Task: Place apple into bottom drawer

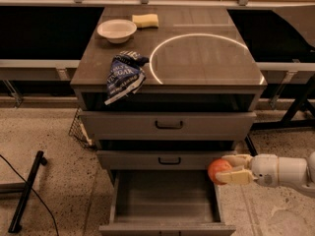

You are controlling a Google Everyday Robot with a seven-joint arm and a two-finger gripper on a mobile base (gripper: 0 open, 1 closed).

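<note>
My gripper (227,168) reaches in from the right and is shut on the apple (218,170), a small orange-red fruit held between the pale fingers (235,176). It hovers at the right edge of the cabinet, just above the right wall of the bottom drawer (166,225). That drawer is pulled open, and its grey box interior shows nothing inside. The two drawers above it, with black handles, are closed.
On the cabinet top lie a blue chip bag (124,75), a white bowl (116,30) and a yellow sponge (145,20). A black pole (27,193) and cable lie on the floor at the left. A wire basket (78,128) sits beside the cabinet's left side.
</note>
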